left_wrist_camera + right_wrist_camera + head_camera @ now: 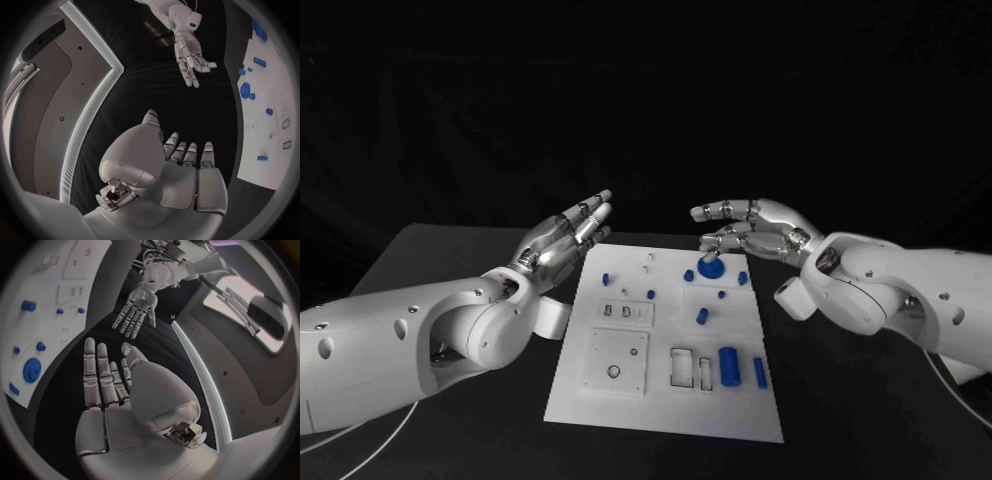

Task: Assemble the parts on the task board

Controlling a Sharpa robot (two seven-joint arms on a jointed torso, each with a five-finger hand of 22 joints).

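The white task board (664, 405) lies in the middle of the black table. Several small blue parts stand on its far half, among them a round blue knob (711, 268). Two blue cylinders (730, 365) lie near its right front. My left hand (574, 235) hovers open over the board's far left corner, fingers stretched out and holding nothing. My right hand (754, 230) hangs well above the knob with its fingers loosely bent and nothing in them. The left wrist view shows my left hand (181, 165) with an empty palm. In the right wrist view my right hand (112, 385) is just as empty.
The board's front left carries a square plate with a dark ring (615, 372). Beside it are rectangular slots (682, 367). Bare black table (862, 420) surrounds the board on every side. The left wrist view catches the board (275, 125), and the right wrist view shows the knob (32, 370).
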